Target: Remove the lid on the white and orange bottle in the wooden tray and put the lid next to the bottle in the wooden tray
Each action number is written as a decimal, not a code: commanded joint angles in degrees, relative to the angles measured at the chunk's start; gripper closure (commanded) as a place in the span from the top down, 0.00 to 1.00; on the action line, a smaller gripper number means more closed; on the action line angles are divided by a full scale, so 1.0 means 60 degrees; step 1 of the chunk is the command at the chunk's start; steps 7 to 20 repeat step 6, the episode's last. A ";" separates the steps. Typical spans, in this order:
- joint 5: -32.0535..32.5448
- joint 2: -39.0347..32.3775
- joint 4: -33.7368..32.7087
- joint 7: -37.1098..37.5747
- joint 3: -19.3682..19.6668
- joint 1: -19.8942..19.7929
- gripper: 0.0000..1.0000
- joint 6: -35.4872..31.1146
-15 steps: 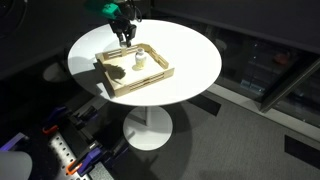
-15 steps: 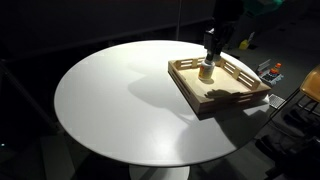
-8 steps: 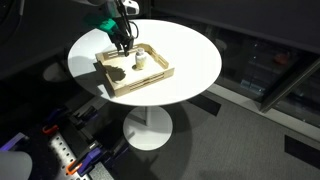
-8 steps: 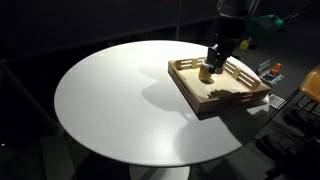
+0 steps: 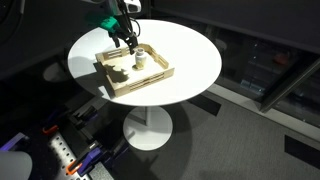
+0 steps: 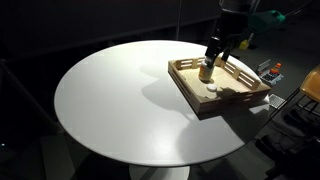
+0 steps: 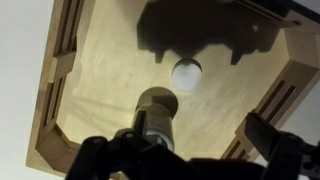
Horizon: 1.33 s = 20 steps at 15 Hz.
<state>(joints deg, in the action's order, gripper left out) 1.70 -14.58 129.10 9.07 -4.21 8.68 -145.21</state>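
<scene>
No text, label, brand, number or sign can be read in any view. The white and orange bottle point(image 7: 155, 112), just below the gripper point(image 6: 213, 56), shows no legible print (its side is blurred and too small to make out). The lid point(image 7: 187, 73) just beside it and the wooden tray point(image 7: 60, 62) show only plain surfaces.

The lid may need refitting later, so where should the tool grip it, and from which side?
Probably across its round edge, from straight above: the lid lies flat on the wooden tray floor beside the white and orange bottle, leaving only top and edge exposed.
</scene>
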 commanded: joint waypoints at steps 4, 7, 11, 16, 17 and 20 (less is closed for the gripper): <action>-0.0072 0.1534 0.0066 0.0021 0.0178 -0.0387 1.00 0.1078; 0.0006 0.1168 -0.0034 0.0004 0.0109 -0.0360 1.00 0.0799; 0.0006 0.1168 -0.0034 0.0004 0.0109 -0.0360 1.00 0.0799; 0.0006 0.1168 -0.0034 0.0004 0.0109 -0.0360 1.00 0.0799; 0.0006 0.1168 -0.0034 0.0004 0.0109 -0.0360 1.00 0.0799; 0.0006 0.1168 -0.0034 0.0004 0.0109 -0.0360 1.00 0.0799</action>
